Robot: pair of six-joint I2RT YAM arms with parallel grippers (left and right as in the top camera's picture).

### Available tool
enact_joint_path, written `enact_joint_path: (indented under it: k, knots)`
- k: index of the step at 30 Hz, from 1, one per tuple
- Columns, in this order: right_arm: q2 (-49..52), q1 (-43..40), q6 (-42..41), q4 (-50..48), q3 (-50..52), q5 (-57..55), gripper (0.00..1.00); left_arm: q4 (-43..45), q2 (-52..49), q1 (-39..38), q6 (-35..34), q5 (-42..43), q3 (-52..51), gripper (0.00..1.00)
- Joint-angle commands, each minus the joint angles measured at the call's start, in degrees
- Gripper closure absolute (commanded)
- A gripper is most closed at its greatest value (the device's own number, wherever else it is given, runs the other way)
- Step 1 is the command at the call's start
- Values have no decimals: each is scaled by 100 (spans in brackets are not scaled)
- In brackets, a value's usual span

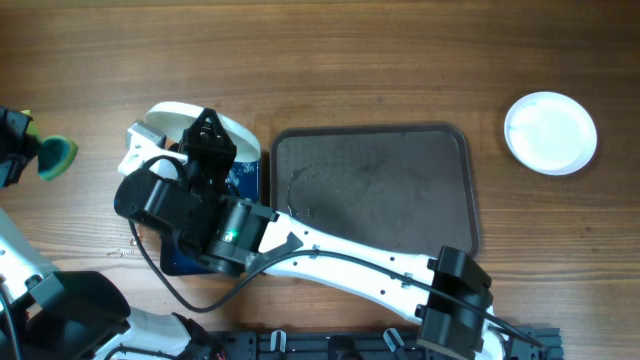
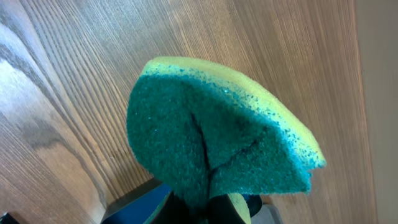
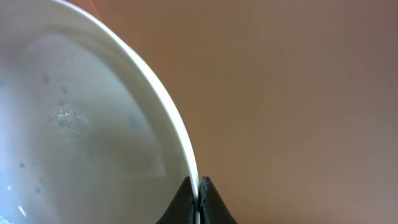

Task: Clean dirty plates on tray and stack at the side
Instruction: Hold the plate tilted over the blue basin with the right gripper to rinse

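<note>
Right arm (image 1: 350, 262) stretches leftward across tray (image 1: 400, 170) corner, fingers (image 3: 181, 204) pinching plate (image 3: 74, 124) rim.

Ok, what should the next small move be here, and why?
Probably bring the sponge across to the white plate. The right hand pinches its rim by the blue basin, teal specks show on it, and the sponge is held well apart from it.

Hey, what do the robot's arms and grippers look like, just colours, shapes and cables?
Both arms have white links between chunky black joint housings. The right arm shows a small green light on one housing, with a thin black cable looping beside it. The right gripper is black, its fingers tapering to narrow tips. The left arm is mostly cut off.
</note>
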State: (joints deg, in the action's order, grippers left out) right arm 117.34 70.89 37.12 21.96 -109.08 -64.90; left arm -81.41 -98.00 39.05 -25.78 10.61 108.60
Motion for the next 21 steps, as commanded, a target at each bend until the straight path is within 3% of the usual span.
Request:
enact_joint_path:
  k: [1,4,6,9,12,14,16,19,21]
  knots:
    - [31,22,-656,256,-116,-393,96,-4,-26,22,-9,166,92,96]
    - [31,42,-857,520,-116,302,96,-4,-26,24,-11,164,92,96]
    - [31,46,-1167,131,-116,-573,96,-9,-26,24,-7,181,92,96]
    - [28,46,-1016,181,-116,-339,96,-7,-28,24,-9,181,92,96]
    - [-42,28,-1296,949,-116,1451,96,-9,-26,22,-9,201,92,96]
    - [-26,-105,-2135,835,-116,219,95,-33,-26,24,-7,205,92,96]
    - [31,-197,-2002,466,-116,-1202,95,-55,-26,24,-9,205,92,96]
    - [-17,-240,-1486,702,-116,-92,96,-50,-26,24,-9,289,92,96]
    - [-20,-212,-1550,625,-116,-553,96,-90,-26,22,13,289,92,96]
